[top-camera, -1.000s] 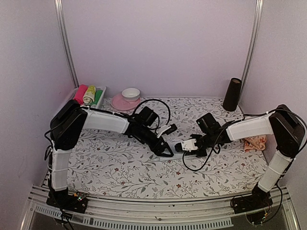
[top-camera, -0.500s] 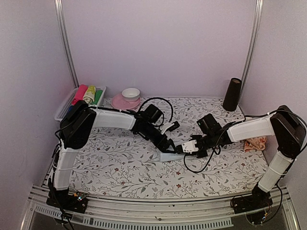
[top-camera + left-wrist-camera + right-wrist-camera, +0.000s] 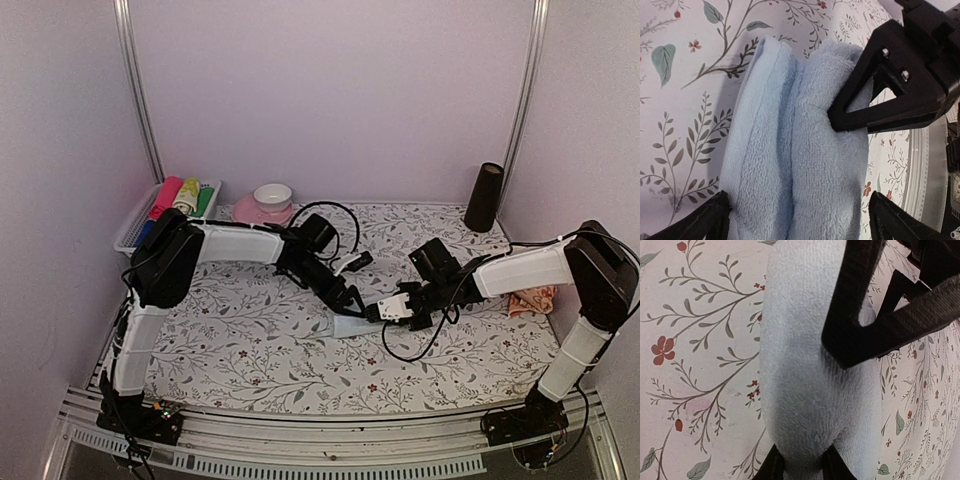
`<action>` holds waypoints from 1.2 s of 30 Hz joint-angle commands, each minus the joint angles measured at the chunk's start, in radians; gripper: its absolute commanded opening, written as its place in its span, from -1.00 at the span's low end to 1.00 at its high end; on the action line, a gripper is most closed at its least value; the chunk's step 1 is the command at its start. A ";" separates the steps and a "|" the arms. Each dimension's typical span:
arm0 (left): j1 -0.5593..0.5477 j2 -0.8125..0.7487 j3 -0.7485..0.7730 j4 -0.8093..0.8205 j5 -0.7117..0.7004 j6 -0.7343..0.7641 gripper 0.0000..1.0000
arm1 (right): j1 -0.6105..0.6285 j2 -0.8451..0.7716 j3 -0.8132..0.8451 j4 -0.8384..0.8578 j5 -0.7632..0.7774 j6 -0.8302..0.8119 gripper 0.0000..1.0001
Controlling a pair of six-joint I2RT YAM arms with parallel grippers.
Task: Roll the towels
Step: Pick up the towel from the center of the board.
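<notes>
My left fingers [image 3: 710, 222] stand wide apart, one on each side of the blue towel [image 3: 790, 150] and gripping nothing, while my right fingers [image 3: 774, 467] are pinched together on one end of that same towel. It lies on the flowered surface [image 3: 250, 350] near the middle, between the two arms. From the left wrist camera I see it gathered into a thick, soft bundle with a long crease down its length, more a loose fold or half-made roll than a tight one. I cannot tell how many turns it holds. The peach towel [image 3: 531, 298] sits well apart, at the right edge of the surface close to the right arm, in a crumpled heap with no sign of rolling. Still, I judge the job more than halfway done. The blue one needs its roll tightened and set down so it keeps its shape, and the peach one has to be fetched, spread flat and rolled from scratch.
</notes>
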 commanded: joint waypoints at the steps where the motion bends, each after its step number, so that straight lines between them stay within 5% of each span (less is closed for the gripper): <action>1: -0.010 0.065 0.016 -0.130 0.014 0.016 0.95 | 0.008 -0.009 -0.013 -0.082 0.036 0.025 -0.55; 13: -0.025 0.008 0.062 -0.148 -0.335 -0.023 0.95 | 0.007 -0.006 -0.013 -0.087 0.053 0.026 -0.55; 24: -0.011 0.044 0.056 -0.151 -0.045 0.016 0.95 | 0.008 0.002 -0.011 -0.087 0.061 0.026 -0.54; 31: -0.043 0.099 0.117 -0.232 -0.035 0.065 0.93 | 0.007 0.016 -0.001 -0.093 0.068 0.035 -0.54; 36: -0.046 0.128 0.167 -0.256 -0.085 0.055 0.58 | 0.007 0.014 0.003 -0.100 0.064 0.035 -0.54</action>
